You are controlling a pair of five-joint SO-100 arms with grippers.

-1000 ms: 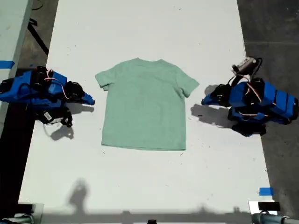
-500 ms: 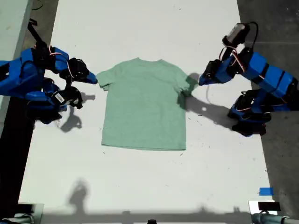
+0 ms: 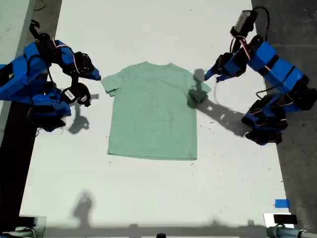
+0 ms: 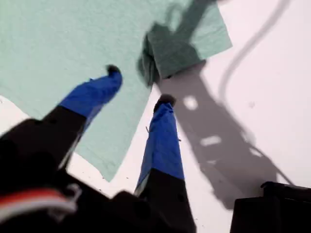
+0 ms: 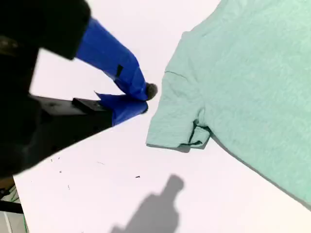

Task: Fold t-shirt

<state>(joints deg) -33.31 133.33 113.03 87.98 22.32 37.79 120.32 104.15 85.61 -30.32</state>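
Exterior view first: the shirt [image 3: 152, 111] lies flat on the table [image 3: 148, 29], collar away from the camera, hem near, only small folds at the sleeves, so I judge this the reach-in, before any grasp. On this view's right, my first gripper [image 3: 207, 75] hangs above the cloth by the sleeve [image 3: 199, 89], its shadow across that sleeve; on this view's left, my second gripper [image 3: 96, 76] sits just outside the other sleeve [image 3: 110, 85], with a strip of white between tip and cloth. First wrist view now: my first gripper [image 4: 138, 85] has its fingers well apart, nothing between them, one fingertip [image 4: 113, 70] over green cloth, the other [image 4: 165, 100] over the shirt's side edge just under the sleeve [image 4: 192, 36], and the sleeve lies beyond both tips. Second wrist view: my second gripper [image 5: 146, 99] looks nearly closed, fingertips close together with at most a sliver between and nothing held; the sleeve [image 5: 177, 114] lies just beyond the tips, not touching, its cuff curled under a little. Next, as I read it, I need to open that second pair, bring both grippers down onto the sleeve and shoulder edges, and pinch a single layer before lifting toward the middle. The cloth is soft, so a shallow bite could slip.
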